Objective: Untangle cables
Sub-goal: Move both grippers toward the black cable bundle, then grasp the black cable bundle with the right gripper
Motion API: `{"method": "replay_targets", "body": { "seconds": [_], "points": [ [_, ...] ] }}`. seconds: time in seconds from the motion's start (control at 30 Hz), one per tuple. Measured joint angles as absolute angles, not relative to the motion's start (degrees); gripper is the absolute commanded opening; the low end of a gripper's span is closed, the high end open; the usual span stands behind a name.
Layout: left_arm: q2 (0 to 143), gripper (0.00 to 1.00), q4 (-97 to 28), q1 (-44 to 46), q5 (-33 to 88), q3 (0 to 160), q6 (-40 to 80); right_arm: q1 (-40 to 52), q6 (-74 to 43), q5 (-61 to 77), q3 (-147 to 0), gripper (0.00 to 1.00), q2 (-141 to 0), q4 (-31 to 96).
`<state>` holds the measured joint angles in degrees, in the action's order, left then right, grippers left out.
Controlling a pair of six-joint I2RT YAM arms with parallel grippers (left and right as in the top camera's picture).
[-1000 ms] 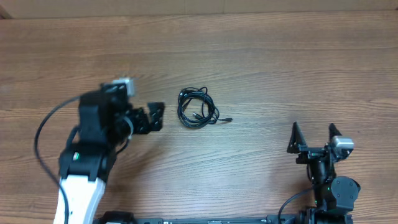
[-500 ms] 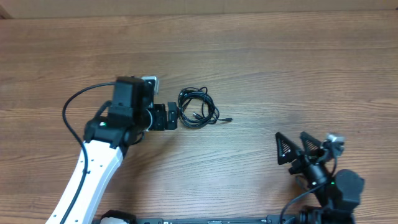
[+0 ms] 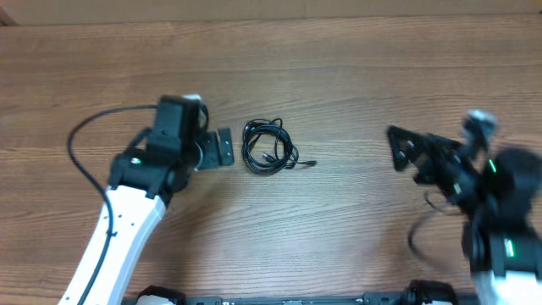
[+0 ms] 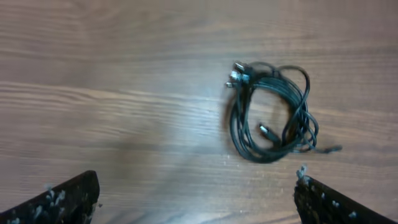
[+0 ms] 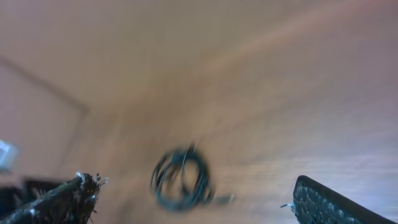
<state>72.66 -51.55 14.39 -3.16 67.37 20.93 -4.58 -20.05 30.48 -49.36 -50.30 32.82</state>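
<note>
Lying as one small coil near the middle of the desk (image 3: 356, 76), the cables (image 3: 269, 156) have bare wood on every side, out to the far edge. How many cords are wound in it I cannot tell; at least three plug ends (image 4: 235, 73) show. Of the two grippers, the left gripper (image 3: 223, 147) sits just left of the coil, spread wide and empty. The right gripper (image 3: 400, 149), well apart toward the right edge, is also wide and empty.

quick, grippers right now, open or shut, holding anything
left gripper: open, holding nothing, just short of the cables
right gripper: open, holding nothing, well away from them
</note>
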Motion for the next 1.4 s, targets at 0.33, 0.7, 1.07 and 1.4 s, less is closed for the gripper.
{"method": "replay_targets", "body": {
  "seconds": [0.33,0.7,1.07,1.4],
  "points": [
    [72.7,1.00,-65.5,10.7,-11.7,83.2,20.9,17.1,-19.3,45.2,-50.4,1.00,-73.9,-0.7],
    [72.7,1.00,-68.3,9.7,-12.7,83.9,20.9,34.0,-29.2,0.1,-51.4,1.00,-83.2,17.4],
    [72.7,1.00,-68.8,9.7,-12.6,84.0,20.9,35.0,-30.3,-5.0,-67.2,1.00,-88.2,39.0],
    [72.7,1.00,-69.4,9.7,-11.2,84.1,20.9,34.9,-33.9,-10.5,-88.6,1.00,-102.3,47.5]
  ]
}}
